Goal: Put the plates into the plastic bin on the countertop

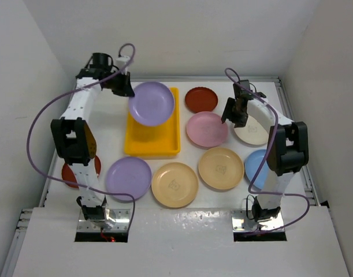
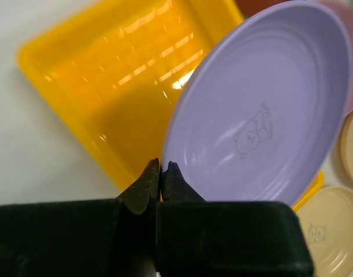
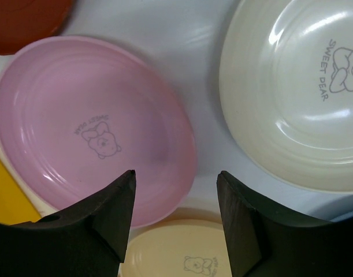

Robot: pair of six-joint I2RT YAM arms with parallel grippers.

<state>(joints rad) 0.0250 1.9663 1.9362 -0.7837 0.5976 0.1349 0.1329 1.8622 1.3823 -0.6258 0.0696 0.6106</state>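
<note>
Purple plate (image 2: 257,109) is hanging tilted over the bin (image 2: 60,75), and the left gripper (image 2: 162,173) is pinching its left rim, jaws pressing together on that edge. The left wrist view is showing this pinch and a bear print on the plate. The top view is showing the plate covering the bin's far half, while the near half's yellow floor is lying bare. The right gripper (image 3: 176,196) is hovering with jaws apart, holding nothing, over the edge of the pink plate (image 3: 89,127). The cream plate (image 3: 292,98) is lying just beside it, with a strip of countertop (image 3: 159,29) showing between them. Along the near side, a second purple plate (image 1: 128,178), two tan plates (image 1: 175,184) and a blue plate (image 1: 257,164) are lying close together.
</note>
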